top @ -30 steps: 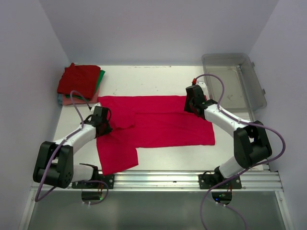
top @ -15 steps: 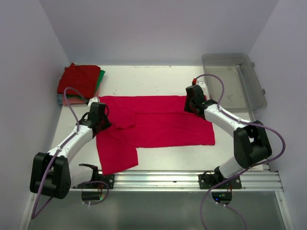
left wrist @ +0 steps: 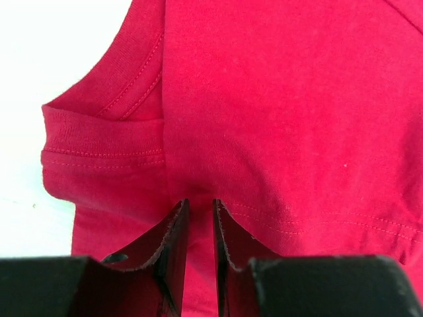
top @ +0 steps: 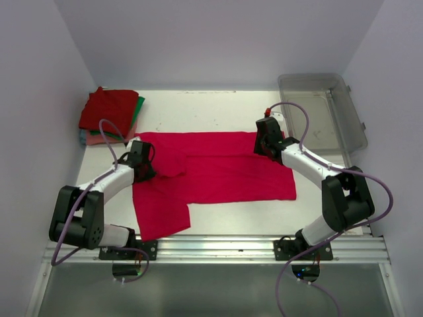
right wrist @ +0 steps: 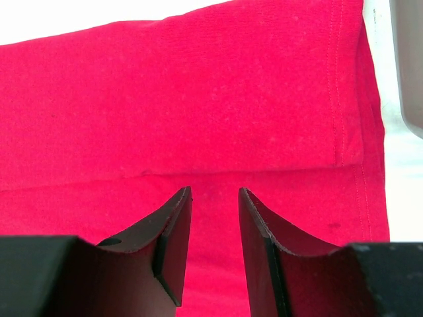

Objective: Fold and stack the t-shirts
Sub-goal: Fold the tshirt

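Observation:
The crimson-pink t-shirt [top: 225,168] lies spread on the white table, its upper part folded down over itself and one flap [top: 158,211] hanging toward the near edge. My left gripper [top: 147,170] sits at the shirt's left sleeve. In the left wrist view its jaws [left wrist: 198,203] stand nearly together, with a small gap between the tips and the cloth lying beneath them. My right gripper [top: 264,152] is over the shirt's far right corner. In the right wrist view it [right wrist: 215,191] is open, with flat cloth [right wrist: 198,99] showing between the fingers. Folded t-shirts [top: 109,112] are stacked at the far left, dark red on top.
A clear grey plastic bin [top: 357,132] stands at the far right, close beside the right arm. Green [top: 139,109] and salmon-pink [top: 99,139] edges stick out under the stack. A metal rail [top: 218,247] runs along the near edge. Walls close in on both sides.
The left arm swung out to the left and came back, its gripper staying at the sleeve. The right arm and the shirt's outline look the same.

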